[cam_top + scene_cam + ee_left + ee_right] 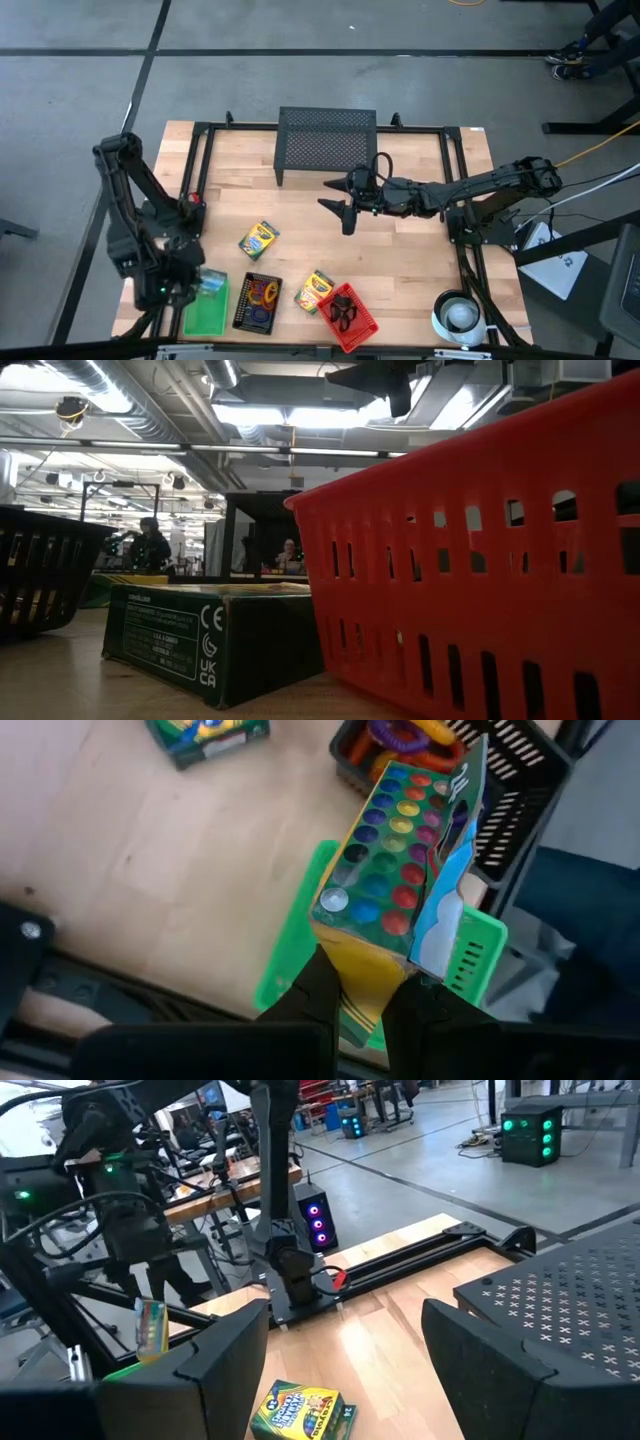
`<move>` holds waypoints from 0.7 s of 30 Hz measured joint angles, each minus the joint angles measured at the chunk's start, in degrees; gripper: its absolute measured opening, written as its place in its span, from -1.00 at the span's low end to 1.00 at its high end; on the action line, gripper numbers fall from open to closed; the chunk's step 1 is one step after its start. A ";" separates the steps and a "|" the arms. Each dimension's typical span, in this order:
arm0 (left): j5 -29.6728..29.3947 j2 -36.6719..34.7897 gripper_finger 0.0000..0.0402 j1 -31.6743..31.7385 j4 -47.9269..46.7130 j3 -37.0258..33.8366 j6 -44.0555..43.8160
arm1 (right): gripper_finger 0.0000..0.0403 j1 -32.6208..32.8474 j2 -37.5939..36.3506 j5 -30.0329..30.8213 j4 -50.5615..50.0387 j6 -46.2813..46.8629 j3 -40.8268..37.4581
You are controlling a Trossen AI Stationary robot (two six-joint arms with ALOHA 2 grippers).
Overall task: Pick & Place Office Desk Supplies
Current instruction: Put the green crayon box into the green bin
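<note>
Red basket (pixel 480 560) fills the low view, and a green crayon box (pixel 210 635) lies just beside it on the table. At the front left corner the left gripper (pixel 365 995) is closed on one short end of a dot-patterned pack (pixel 400 860). The pack's long axis runs straight out from the fingers, and the pack hangs above the green tray (pixel 290 940). In the high view this tray (pixel 205 310) lies directly under the left gripper (pixel 190 283), so I judge that the coming move is only a short way down and then a release. The black basket (pixel 257 302) with rings stands just beside the tray. The right gripper (pixel 348 207) hovers with its jaws wide apart and empty over the middle of the table, in front of the mesh stand (pixel 327 143). A second crayon box (pixel 258 240) lies between the two arms, to the left of the right gripper, with its long axis diagonal.
</note>
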 joint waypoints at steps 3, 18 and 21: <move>2.27 1.34 -0.83 2.73 -0.49 0.02 1.51 | 0.33 0.00 0.00 0.10 0.01 -0.03 -0.01; 10.16 12.93 -0.83 6.33 3.84 0.07 2.85 | 0.33 0.00 2.37 -0.12 -0.29 -0.69 0.00; 7.49 12.83 -0.83 7.37 3.90 0.07 3.61 | 0.33 0.00 3.10 -0.12 0.21 -0.47 0.03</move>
